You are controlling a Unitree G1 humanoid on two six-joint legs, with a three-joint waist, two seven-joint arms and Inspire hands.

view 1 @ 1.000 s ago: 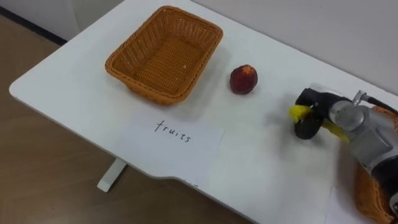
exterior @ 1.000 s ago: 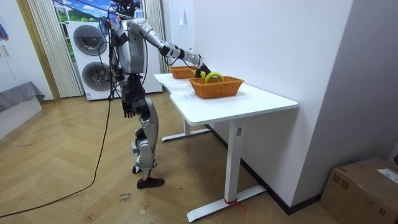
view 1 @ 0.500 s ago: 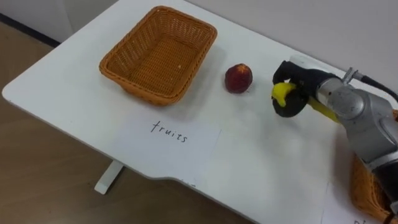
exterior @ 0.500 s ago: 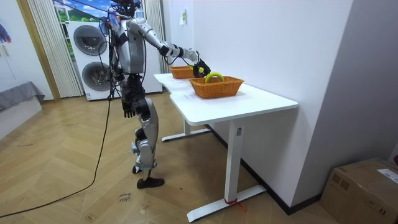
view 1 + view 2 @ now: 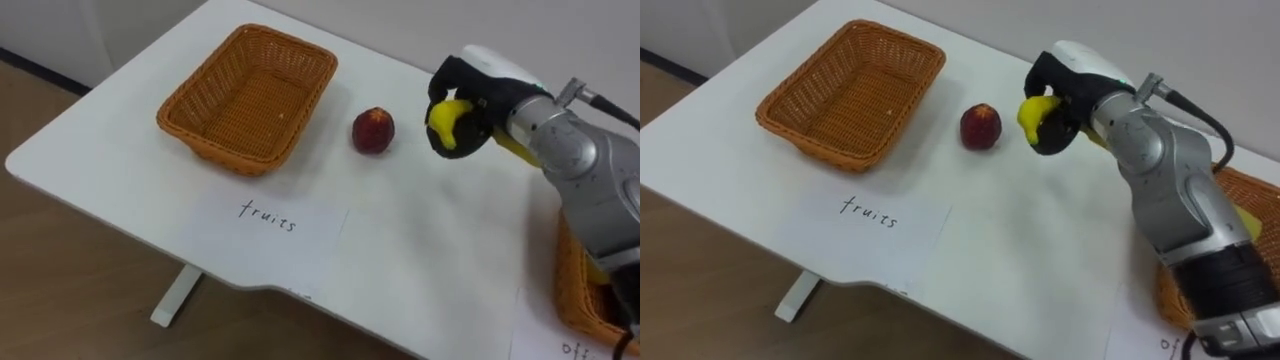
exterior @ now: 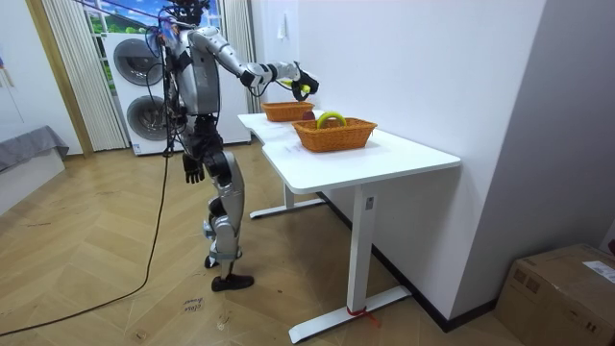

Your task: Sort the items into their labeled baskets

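Observation:
My right hand (image 5: pixel 478 92) is curled round a yellow banana (image 5: pixel 446 122) and holds it in the air above the white table (image 5: pixel 420 250). It hangs just right of a red fruit (image 5: pixel 373 130) that lies on the tabletop. Left of that fruit stands an empty wicker basket (image 5: pixel 215 155), with a paper label reading "fruits" (image 5: pixel 268 218) in front of it. In the room view the right hand (image 6: pixel 301 85) is raised over the table, while my left hand (image 6: pixel 193 169) hangs by my thigh with relaxed fingers.
A second wicker basket (image 5: pixel 1240 190) stands at the table's right end with something yellow (image 5: pixel 1246 226) in it, and another paper label (image 5: pixel 560 345) lies before it. The table's near edge runs along the lower left. I stand at the table's long side.
The right hand has risen from the tabletop with the banana and moved left, closer to the red fruit. The eye view has shifted slightly.

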